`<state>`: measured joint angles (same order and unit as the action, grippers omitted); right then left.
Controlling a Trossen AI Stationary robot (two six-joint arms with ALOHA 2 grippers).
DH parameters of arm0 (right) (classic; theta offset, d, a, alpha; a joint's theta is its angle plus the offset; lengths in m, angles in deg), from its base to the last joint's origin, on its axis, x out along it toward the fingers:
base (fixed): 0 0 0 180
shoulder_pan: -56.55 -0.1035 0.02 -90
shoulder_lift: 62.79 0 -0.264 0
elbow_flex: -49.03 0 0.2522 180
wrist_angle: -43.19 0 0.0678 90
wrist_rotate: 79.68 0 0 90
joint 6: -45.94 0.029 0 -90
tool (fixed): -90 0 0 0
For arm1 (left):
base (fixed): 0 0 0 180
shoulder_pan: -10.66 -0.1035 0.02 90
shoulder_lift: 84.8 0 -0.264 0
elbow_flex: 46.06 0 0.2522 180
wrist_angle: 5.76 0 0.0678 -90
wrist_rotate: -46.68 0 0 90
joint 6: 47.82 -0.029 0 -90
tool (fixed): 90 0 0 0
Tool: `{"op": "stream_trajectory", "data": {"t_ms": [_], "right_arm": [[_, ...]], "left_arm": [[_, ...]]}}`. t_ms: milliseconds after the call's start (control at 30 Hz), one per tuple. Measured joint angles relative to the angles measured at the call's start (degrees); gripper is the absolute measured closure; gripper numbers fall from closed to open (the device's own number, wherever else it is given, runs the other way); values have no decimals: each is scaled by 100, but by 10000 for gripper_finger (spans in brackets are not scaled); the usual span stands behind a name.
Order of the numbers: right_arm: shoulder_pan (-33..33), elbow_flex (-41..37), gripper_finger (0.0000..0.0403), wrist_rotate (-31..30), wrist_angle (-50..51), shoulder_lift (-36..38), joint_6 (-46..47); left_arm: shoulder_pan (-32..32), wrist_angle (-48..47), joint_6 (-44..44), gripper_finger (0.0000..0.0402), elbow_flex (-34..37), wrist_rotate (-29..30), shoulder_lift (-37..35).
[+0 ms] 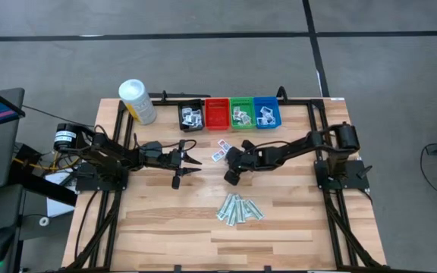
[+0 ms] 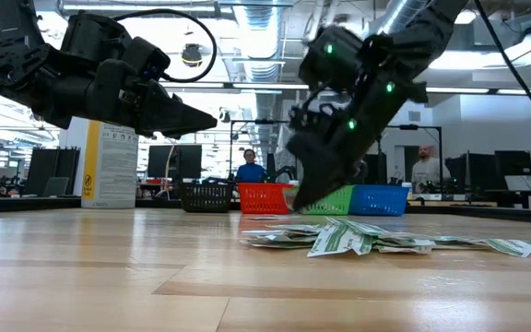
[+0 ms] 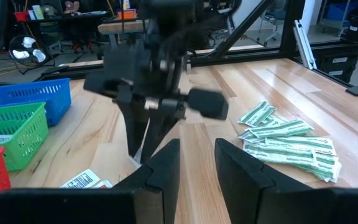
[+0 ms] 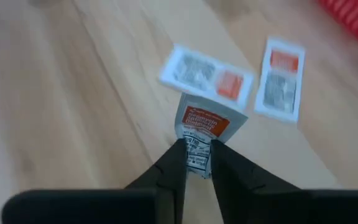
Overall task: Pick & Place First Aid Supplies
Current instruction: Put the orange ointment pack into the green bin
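Your right tool [image 4: 197,163] pinches a red-print packet [image 4: 204,127] just above the table [image 1: 165,220], beside two more packets. Lift it straight up, then carry it over the green bin before letting go. Your left tool [image 1: 191,162] waits near, fingers apart and holding nothing.

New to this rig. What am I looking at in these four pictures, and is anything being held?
Two dark robot arms work at a wooden table. One picture looks straight down, one level across the tabletop, and two come from cameras on the wrists. The right gripper is shut on a red-print packet, with two more packets lying beside it. The left gripper hangs open over the table, holding nothing. A pile of green strips lies nearer the front. Four small bins and a white canister stand at the back.
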<state>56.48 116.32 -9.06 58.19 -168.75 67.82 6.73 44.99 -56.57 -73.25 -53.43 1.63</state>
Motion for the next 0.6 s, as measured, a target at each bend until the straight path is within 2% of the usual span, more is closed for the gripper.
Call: {"op": "stream_trajectory", "data": {"t_ms": [233,400,600], "right_arm": [[127,11,341,-171,155,293,-271],[379,20,341,-768,140,530,-612],[852,27,341,-1768,105,834,-1029]], "left_arm": [[0,-2,1,300,0,0,-2],[0,-1,0,300,0,0,-2],[0,0,0,300,0,0,0]]}}
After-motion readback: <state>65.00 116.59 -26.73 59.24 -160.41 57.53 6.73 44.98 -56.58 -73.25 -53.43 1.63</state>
